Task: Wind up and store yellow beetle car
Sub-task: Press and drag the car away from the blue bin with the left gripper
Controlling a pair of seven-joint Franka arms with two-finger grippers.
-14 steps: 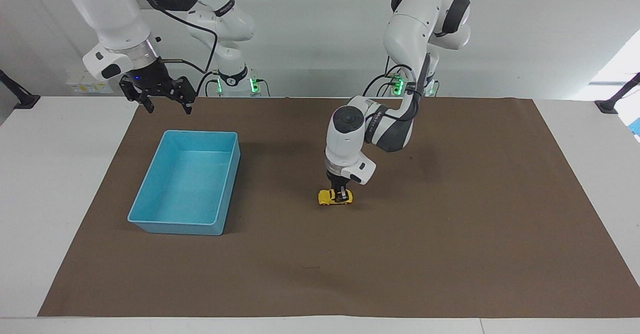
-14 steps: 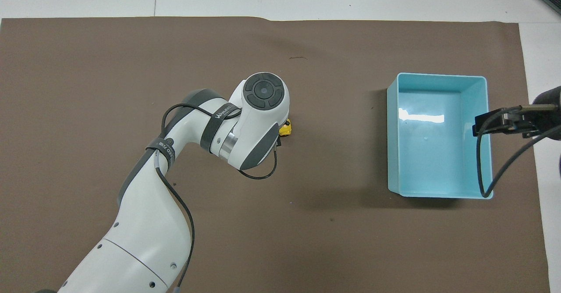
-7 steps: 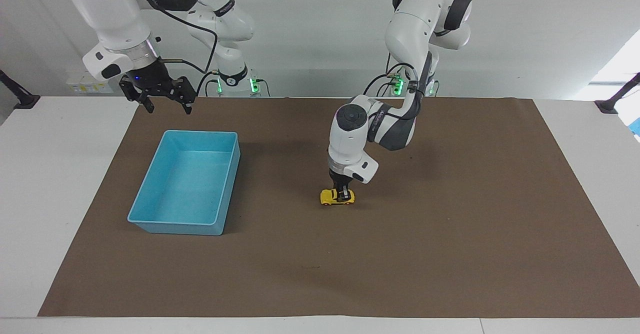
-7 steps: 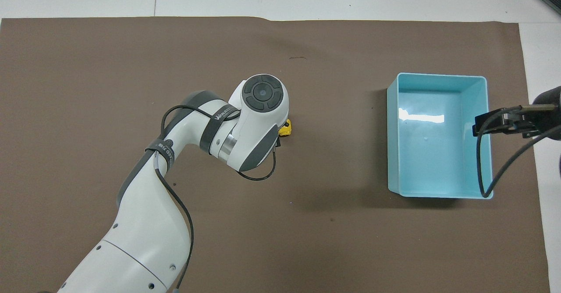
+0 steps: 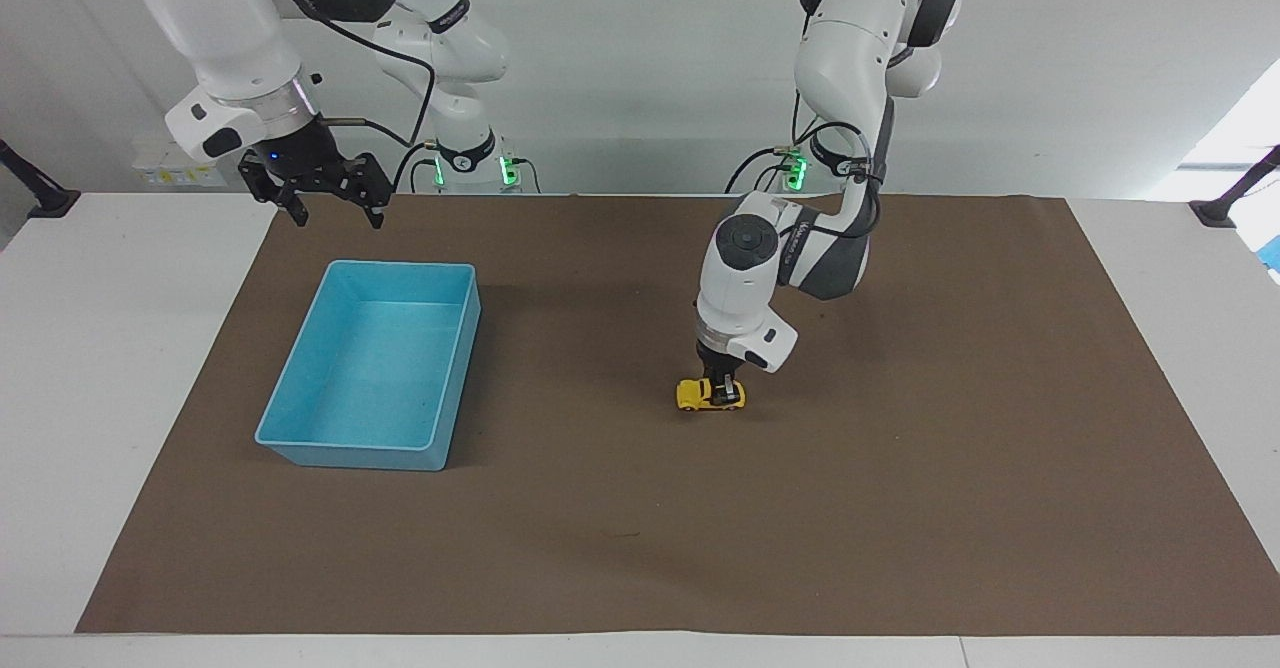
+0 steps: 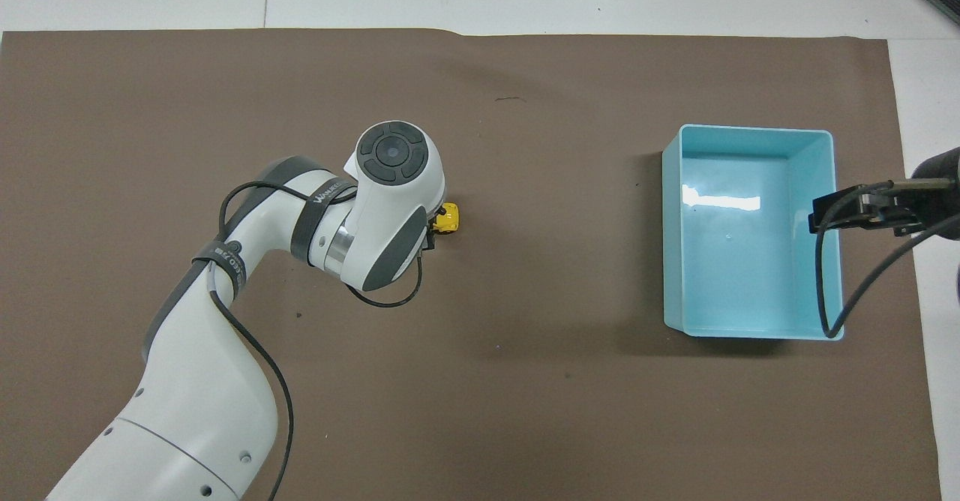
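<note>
The yellow beetle car point(image 5: 704, 395) stands with its wheels on the brown mat near the table's middle. My left gripper point(image 5: 727, 389) comes straight down onto it and is shut on the car's rear part. In the overhead view only the car's point(image 6: 448, 219) nose shows past the left wrist, which hides the fingers. My right gripper point(image 5: 338, 214) hangs open and holds nothing, over the end of the blue bin point(image 5: 300, 438) nearest the robots.
The blue bin point(image 6: 673, 261) sits on the mat toward the right arm's end, with nothing in it. The right gripper point(image 6: 862, 212) and its cable overhang the bin's wall. The brown mat point(image 5: 900, 508) covers most of the white table.
The left gripper has slid the car along the mat toward the left arm's end of the table, away from the bin. The right arm has not moved.
</note>
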